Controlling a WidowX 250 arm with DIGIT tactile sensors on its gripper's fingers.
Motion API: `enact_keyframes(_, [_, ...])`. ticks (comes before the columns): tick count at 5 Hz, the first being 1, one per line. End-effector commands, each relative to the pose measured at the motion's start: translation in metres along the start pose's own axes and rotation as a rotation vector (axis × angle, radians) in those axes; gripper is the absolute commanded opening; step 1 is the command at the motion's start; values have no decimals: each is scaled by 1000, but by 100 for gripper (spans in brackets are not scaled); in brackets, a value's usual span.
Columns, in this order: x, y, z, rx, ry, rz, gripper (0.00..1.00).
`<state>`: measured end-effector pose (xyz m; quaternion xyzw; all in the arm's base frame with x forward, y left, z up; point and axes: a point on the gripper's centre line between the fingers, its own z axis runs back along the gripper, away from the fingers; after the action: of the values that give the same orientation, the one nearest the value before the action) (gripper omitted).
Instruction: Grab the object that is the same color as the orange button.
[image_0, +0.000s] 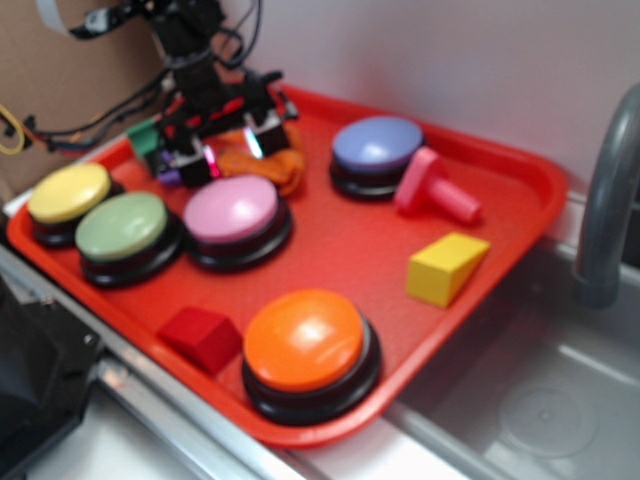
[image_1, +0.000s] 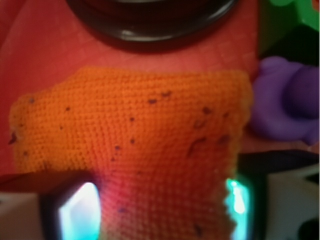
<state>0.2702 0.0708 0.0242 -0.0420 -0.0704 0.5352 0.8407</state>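
Red tray (image_0: 520, 190) | orange knit cloth (image_1: 135, 150) (dark-flecked, wrinkled) | fingers (image_1: 75, 212) still open around it

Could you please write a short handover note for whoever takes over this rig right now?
Pincer: down over the orange cloth, a finger on each side of it; it has not closed yet.
Orange cloth: at the back of the red tray, behind the pink button.
Orange button: at the tray's front edge, untouched.
Done: pincer brought to the cloth.
Left: close the grip, then lift the cloth.
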Motion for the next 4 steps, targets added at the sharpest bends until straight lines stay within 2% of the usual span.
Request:
enact_keyframes(1, [6,2,10,-22,-24,-13,0])
enact_keyframes(2, [7,0,16,-18,-14,-50,0])
enact_keyframes(3, [14,-4,50,-7,-61,-145,0])
enact_keyframes(4, [19,-12,93,52,-57,-310,0])
